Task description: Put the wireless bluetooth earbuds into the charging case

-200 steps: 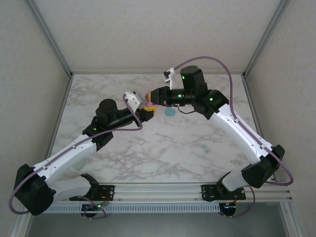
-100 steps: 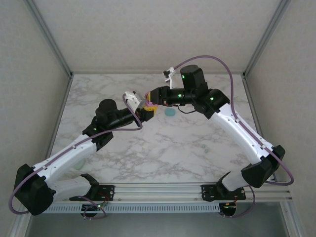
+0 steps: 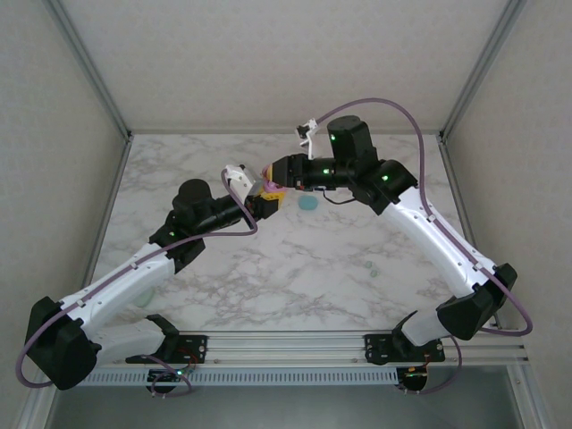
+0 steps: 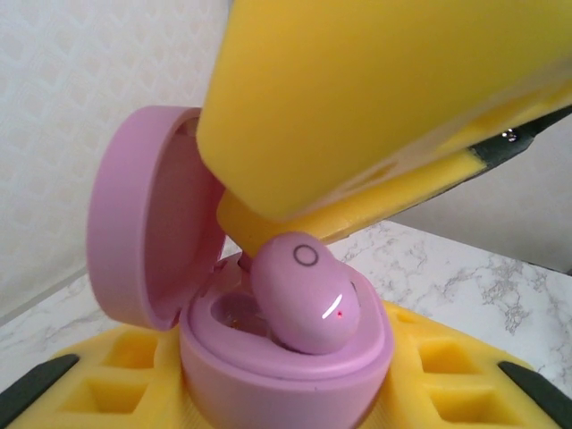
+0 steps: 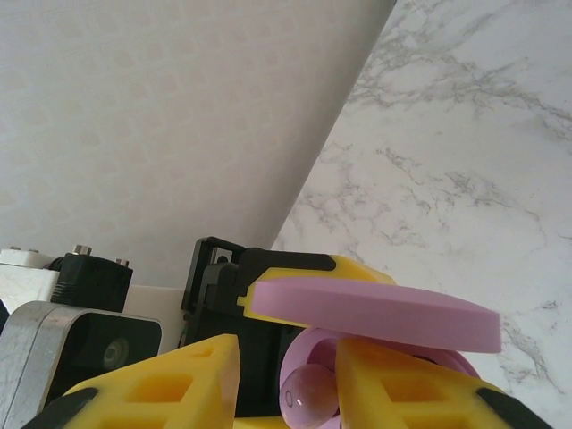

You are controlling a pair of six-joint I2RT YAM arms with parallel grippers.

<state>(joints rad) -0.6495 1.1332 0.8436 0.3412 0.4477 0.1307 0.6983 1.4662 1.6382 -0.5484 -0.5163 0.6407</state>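
- Left hand (image 3: pixel 265 202) raised above the middle of the marble surface (image 3: pixel 295 268), far half, closed on a pink charging case (image 4: pixel 268 375); case base sits between its yellow fingers (image 4: pixel 134 375)
- Case lid (image 4: pixel 143 223) hinged open, standing upright on the left in the left wrist view
- Right hand (image 3: pixel 275 184) meets the left hand tip to tip, directly over the case
- Pink earbud (image 4: pixel 306 293) stands tilted in the case's well, lower end inside, upper end sticking out; a ring mark shows on its top face
- Tip of a right-hand finger (image 4: pixel 357 116) touches the top of the earbud
- Right wrist view: earbud (image 5: pixel 308 393) lies between the two yellow fingers (image 5: pixel 170 384), against the right one, a dark gap on the other side; cannot tell whether this hand is clamping the bud or standing loose
- Teal round item (image 3: pixel 309 204) lies on the surface just beside the hands, to their right
- Two small pale buds (image 3: pixel 372 268) lie on the surface nearer the right arm, well apart from the case
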